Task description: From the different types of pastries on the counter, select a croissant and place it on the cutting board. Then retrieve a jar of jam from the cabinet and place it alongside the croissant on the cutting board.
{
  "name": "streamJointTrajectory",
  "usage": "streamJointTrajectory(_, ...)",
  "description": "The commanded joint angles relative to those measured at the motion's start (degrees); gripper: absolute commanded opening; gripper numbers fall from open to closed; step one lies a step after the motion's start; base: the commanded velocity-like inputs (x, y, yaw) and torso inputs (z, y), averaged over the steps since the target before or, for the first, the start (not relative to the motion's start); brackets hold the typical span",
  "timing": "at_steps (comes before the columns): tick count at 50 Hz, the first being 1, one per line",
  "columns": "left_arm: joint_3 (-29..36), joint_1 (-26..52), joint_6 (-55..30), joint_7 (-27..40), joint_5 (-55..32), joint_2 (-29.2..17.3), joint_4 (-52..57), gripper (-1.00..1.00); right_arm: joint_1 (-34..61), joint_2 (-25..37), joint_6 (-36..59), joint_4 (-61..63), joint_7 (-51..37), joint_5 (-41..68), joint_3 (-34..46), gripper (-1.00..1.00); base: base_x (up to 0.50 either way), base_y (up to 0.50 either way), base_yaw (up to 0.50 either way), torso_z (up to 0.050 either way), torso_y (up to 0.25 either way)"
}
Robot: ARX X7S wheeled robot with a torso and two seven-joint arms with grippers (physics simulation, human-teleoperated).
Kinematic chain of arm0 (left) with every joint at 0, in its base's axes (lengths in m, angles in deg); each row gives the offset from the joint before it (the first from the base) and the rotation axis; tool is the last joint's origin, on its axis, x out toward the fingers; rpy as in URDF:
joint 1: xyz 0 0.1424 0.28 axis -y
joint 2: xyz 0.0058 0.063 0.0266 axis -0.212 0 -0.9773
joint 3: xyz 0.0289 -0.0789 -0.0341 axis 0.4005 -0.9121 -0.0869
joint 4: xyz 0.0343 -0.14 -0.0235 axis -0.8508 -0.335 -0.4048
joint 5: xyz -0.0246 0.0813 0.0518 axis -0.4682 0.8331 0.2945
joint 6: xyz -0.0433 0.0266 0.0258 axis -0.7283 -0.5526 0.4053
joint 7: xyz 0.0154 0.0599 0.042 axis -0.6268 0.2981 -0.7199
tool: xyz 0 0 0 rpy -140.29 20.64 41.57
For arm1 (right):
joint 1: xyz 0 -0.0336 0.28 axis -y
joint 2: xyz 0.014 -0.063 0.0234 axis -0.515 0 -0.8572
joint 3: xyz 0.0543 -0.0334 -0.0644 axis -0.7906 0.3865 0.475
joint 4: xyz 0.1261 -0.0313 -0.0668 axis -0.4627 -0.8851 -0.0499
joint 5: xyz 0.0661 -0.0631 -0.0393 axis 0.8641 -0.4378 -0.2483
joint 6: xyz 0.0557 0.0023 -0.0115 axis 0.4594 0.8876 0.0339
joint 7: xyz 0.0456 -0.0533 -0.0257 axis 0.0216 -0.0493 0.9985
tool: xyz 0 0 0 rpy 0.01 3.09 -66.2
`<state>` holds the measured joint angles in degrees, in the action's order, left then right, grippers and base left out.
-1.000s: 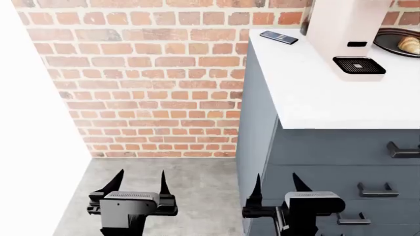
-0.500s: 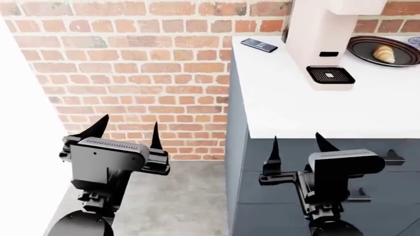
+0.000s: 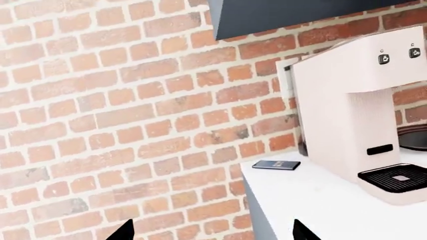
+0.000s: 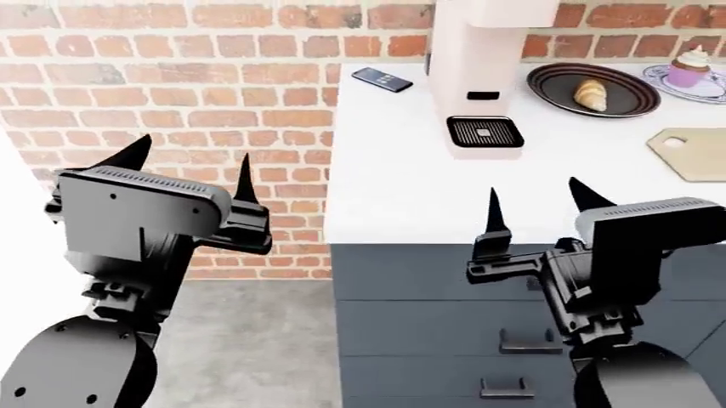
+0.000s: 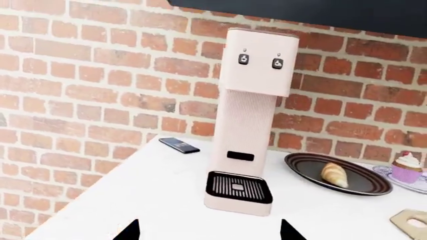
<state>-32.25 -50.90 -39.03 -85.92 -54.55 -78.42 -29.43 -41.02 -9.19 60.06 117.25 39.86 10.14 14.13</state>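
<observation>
The small golden-tan croissant [image 4: 589, 93] lies on a round dark striped plate [image 4: 556, 89] at the back of the smooth white counter [image 4: 420, 195], just beside a tall pale pink coffee machine [image 4: 477, 68]. The pale wooden cutting board [image 4: 692, 151] lies nearer the front, apart from the plate. Both the left gripper [image 4: 187, 183] and the right gripper [image 4: 542, 204] hang short of the counter, prongs spread wide, holding nothing.

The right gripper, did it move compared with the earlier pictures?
Yes. The right gripper has risen: earlier its tips were down by the drawer fronts, now they reach the counter edge.
</observation>
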Motion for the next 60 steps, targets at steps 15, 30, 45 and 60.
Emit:
streamJointTrajectory(15,-2.2,16.8,-18.6,-1.9,-2.5,-3.0,5.6,1.0,19.1,2.3,22.9,8.9,1.0,6.8,-2.0,1.0,0.17,-0.5,0.0,0.05,0.0)
streamJointTrajectory(30,-2.8,20.7,-21.8,-2.8,-3.3,-4.3,5.0,1.0,22.1,2.6,24.0,9.2,0.9,7.7,-2.5,1.0,0.26,-0.43,0.0,0.05,0.025)
streamJointTrajectory(45,-4.2,21.8,-23.6,-3.5,-4.1,-5.2,6.5,1.0,22.8,2.1,23.8,9.1,0.4,8.3,-3.1,1.0,0.49,-0.12,0.0,0.05,0.027)
streamJointTrajectory(60,-4.8,22.9,-25.3,-3.5,-4.5,-6.3,6.9,1.0,24.1,3.3,25.6,10.1,0.0,8.8,-2.2,1.0,0.49,-0.1,0.0,0.049,0.024)
